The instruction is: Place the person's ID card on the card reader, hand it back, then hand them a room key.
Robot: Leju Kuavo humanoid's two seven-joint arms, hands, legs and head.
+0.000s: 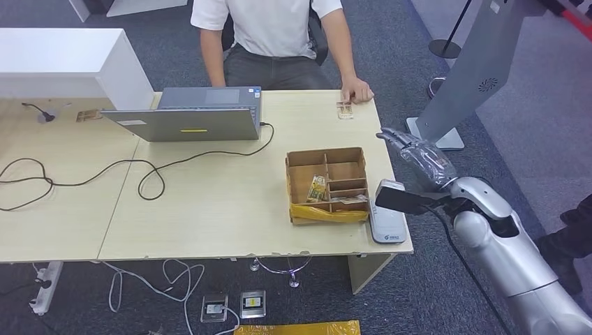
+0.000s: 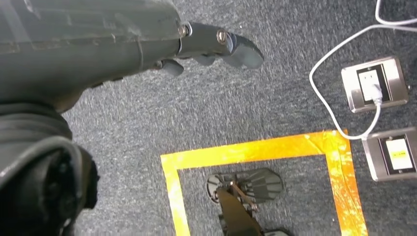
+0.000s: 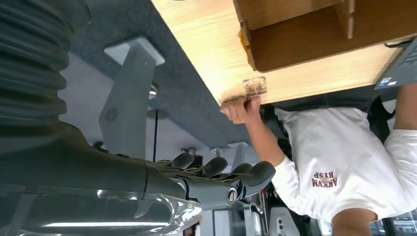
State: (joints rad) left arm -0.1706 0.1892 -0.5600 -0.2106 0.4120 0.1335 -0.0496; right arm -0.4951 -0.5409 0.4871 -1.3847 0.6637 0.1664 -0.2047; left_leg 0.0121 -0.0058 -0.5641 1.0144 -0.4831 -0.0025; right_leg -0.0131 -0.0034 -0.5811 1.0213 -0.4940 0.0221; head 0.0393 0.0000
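From the head view, the right robot hand (image 1: 413, 149) hovers beyond the light wooden table's (image 1: 209, 209) right edge, fingers extended, holding nothing. The small printed ID card (image 1: 344, 110) lies at the far edge, touching a person's hand (image 1: 357, 91). The grey flat card reader (image 1: 388, 222) sits beside a brown partitioned cardboard box (image 1: 327, 183).

In the left wrist view, the left robot hand (image 2: 216, 49) hangs empty over grey carpet (image 2: 255, 108), fingers loosely extended.

In the right wrist view, the right hand's fingers (image 3: 216, 172) are spread and empty; the card rests at the table's edge by the person's fingers.

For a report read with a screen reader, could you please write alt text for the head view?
The robot's right hand hovers open beside the desk's far right corner, where a seated person's hand rests by an ID card. A divided cardboard tray sits next to a grey card reader at the near edge; a laptop lies opposite.
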